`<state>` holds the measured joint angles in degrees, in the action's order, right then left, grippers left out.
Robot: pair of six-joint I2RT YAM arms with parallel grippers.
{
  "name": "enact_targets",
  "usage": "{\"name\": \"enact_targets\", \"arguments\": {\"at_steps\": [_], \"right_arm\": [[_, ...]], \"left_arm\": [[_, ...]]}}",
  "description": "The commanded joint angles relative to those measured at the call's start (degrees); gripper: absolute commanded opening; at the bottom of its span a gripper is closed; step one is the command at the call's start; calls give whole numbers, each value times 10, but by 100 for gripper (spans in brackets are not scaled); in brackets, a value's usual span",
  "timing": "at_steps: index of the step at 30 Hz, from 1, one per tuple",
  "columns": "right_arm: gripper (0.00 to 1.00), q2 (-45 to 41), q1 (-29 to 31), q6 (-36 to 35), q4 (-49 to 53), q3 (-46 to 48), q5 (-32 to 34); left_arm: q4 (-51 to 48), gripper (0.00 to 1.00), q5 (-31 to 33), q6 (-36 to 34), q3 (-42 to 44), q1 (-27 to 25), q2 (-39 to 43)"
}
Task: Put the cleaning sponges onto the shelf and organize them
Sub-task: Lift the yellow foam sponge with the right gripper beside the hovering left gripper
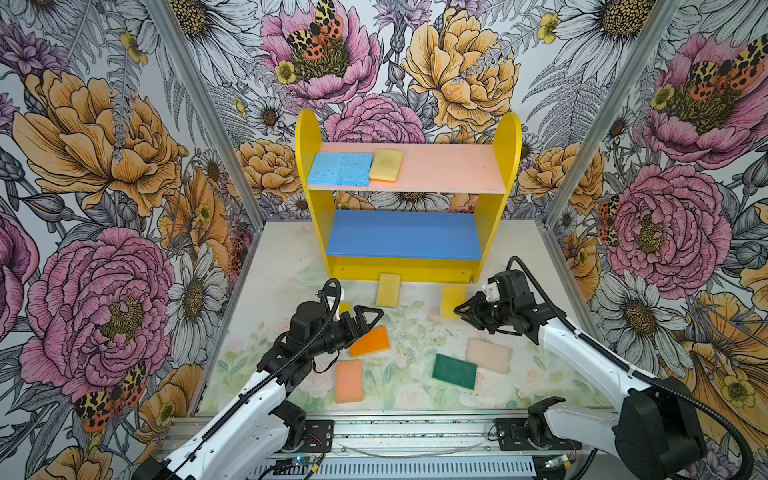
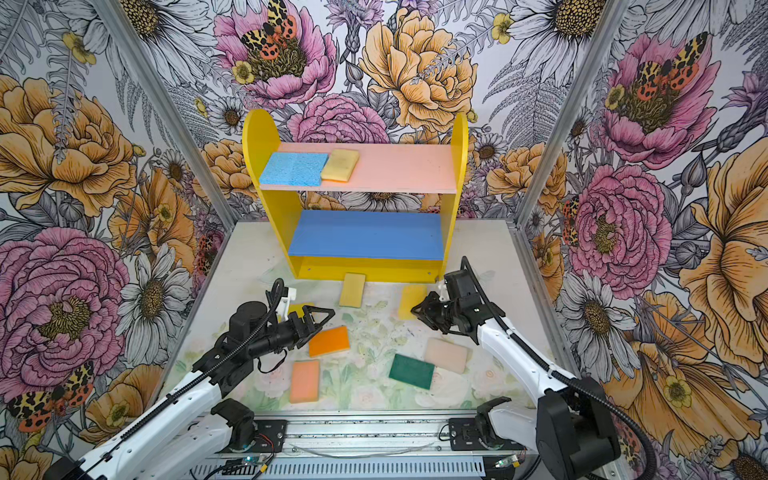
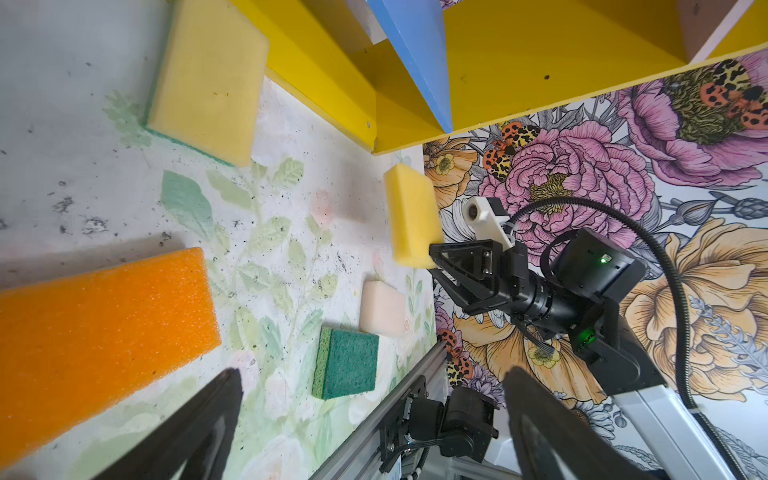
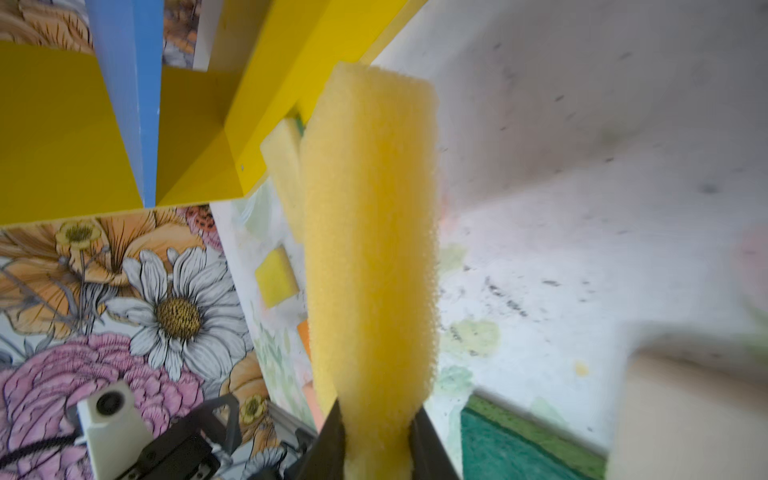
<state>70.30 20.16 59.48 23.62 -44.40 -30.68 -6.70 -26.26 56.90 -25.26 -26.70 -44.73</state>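
The shelf (image 1: 309, 137) stands beyond both pincers, at the back of the table (image 1: 415, 332). Its pink upper board (image 1: 449, 166) carries three sponges at the end farthest from my right pincer (image 1: 457, 309): two blue sponges (image 1: 340, 168) edge to edge and a pale yellow sponge (image 1: 386, 165) touching them. Its blue lower board (image 1: 403, 235) carries nothing. My right pincer is clamped on the end of a bright yellow sponge (image 4: 370, 232), which is lifted off the table and points toward the shelf foot. My left pincer (image 1: 368, 324) is spread wide and grips nothing; it hovers over the near end of the orange sponge (image 1: 370, 341). Six sponges lie on the table. The orange one is under my left pincer and the peach sponge (image 1: 349, 381) is behind it, toward my base. The cream sponge (image 1: 488, 355) and green sponge (image 1: 454, 371) sit just beside each other behind my right pincer. A flat yellow sponge (image 1: 387, 289) lies between the pincers at the shelf foot, and a small yellow corner (image 1: 345, 308) shows just beyond my left pincer. I judge the task about a third complete: three placed, one in hand, six to collect. Count: one shelf, two boards, two pincers, ten sponges (four yellow, two blue, one each orange, peach, cream and green).
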Motion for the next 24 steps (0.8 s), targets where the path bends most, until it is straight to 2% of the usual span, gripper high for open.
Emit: {"name": "enact_targets", "arguments": {"at_steps": [1,6,13,15,17,20,24], "right_arm": [[24,45,46,-57,-41,-59,-113],[24,98,123,-120,-61,-134,-216],[24,133,187,-154,-63,-186,-273],[24,137,193,-155,-62,-190,-274],[26,140,193,-156,-63,-189,-270],[33,141,193,-156,-62,-184,-265],[52,128,189,-154,-64,-179,-234]], "left_arm": [[67,99,-38,31,8,6,-7],[100,99,-49,54,14,6,-3],[122,97,-50,62,13,6,1],[130,89,-52,65,12,7,2],[135,67,-52,66,11,7,2],[139,45,-51,66,12,8,2],[140,40,-49,64,14,11,3]]}}
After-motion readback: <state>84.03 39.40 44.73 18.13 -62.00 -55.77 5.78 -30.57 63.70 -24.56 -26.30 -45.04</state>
